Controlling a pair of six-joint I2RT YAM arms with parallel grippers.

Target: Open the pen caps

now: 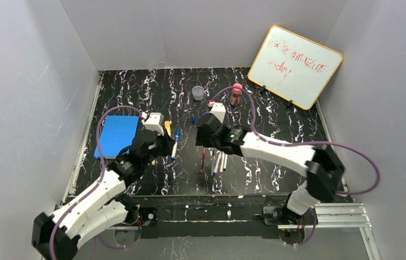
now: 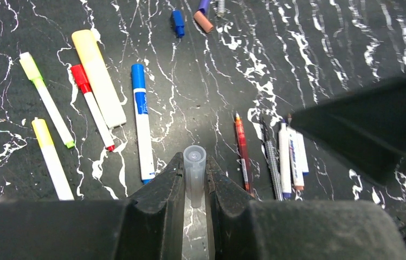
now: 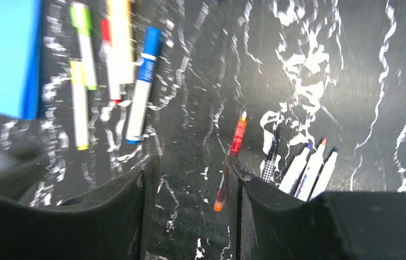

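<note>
My left gripper [image 2: 194, 169] is shut on a clear greyish pen cap [image 2: 194, 156], held upright above the table. Left of it lie capped pens: a blue-capped one [image 2: 142, 122], a red-capped one [image 2: 91, 103], a green-capped one [image 2: 43, 97] and a yellow highlighter [image 2: 98, 76]. To the right lie the thin red pen [image 2: 242, 149] and several uncapped pens [image 2: 291, 154]. My right gripper [image 3: 192, 162] hangs open over the table, empty, with the red pen [image 3: 238, 135] just beside its right finger. Loose blue [image 2: 178, 23] and orange [image 2: 204, 21] pen caps rest farther back.
A blue pad [image 1: 116, 135] lies at the left. A round clear jar [image 1: 198, 93] and a pink-capped bottle [image 1: 236, 93] stand at the back. A whiteboard [image 1: 295, 65] leans in the back right corner. The two grippers [image 1: 160, 145] [image 1: 206, 138] are close together at mid-table.
</note>
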